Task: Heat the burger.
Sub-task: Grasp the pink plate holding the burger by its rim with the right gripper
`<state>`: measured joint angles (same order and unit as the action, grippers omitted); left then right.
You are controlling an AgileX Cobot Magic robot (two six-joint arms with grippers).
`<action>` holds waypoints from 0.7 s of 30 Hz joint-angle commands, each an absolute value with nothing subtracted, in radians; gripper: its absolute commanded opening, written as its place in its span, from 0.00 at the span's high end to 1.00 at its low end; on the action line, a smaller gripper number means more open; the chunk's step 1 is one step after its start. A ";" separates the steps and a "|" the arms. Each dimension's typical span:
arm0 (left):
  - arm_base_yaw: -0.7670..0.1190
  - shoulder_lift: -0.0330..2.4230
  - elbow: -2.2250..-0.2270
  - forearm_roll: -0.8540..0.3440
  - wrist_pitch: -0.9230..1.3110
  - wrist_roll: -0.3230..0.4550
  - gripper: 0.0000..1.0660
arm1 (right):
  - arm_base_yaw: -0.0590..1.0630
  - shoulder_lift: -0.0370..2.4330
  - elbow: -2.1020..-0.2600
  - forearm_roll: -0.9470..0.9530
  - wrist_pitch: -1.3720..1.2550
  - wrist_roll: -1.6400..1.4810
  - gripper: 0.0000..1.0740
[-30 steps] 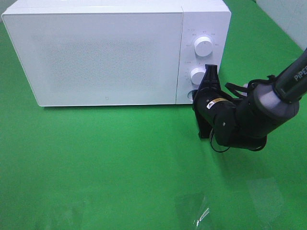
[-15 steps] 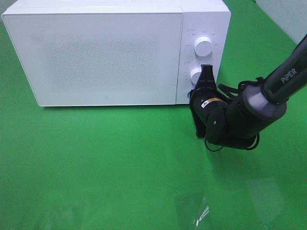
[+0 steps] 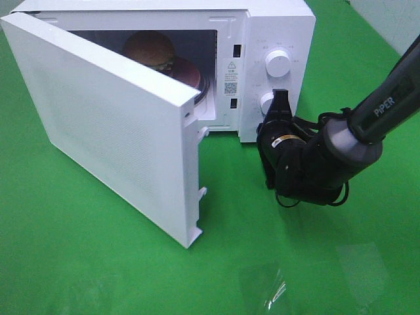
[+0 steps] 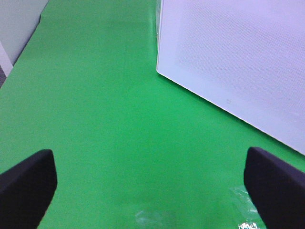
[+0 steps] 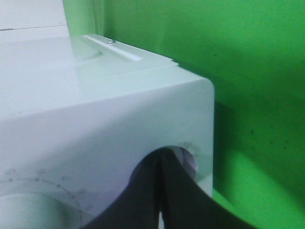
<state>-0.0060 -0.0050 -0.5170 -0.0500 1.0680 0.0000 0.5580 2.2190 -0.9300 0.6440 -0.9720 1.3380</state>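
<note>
Clenched to a point, the right pincer (image 5: 161, 155) pokes the white boxy microwave's (image 3: 282, 33) round release button (image 5: 188, 160). Its door (image 3: 98, 118) gapes leftward, baring the golden-bun burger (image 3: 149, 49)

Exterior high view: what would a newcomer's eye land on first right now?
The white microwave door stands wide open across the left of the view. Behind it, inside, the burger sits on a plate. On the right, the shut right gripper is at the lower part of the control panel.
</note>
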 commanded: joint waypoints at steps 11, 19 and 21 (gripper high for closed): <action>-0.004 -0.020 -0.517 -0.050 1.071 0.000 0.06 | 0.515 2.194 -1.012 0.580 -1.104 1.352 1.00; -0.004 -0.020 -0.517 -0.050 1.071 0.000 0.06 | 0.551 2.180 -0.984 0.574 -1.085 1.368 1.00; -0.004 -0.020 -0.517 -0.050 1.071 0.000 0.06 | 0.567 2.177 -0.968 0.578 -1.085 1.379 1.00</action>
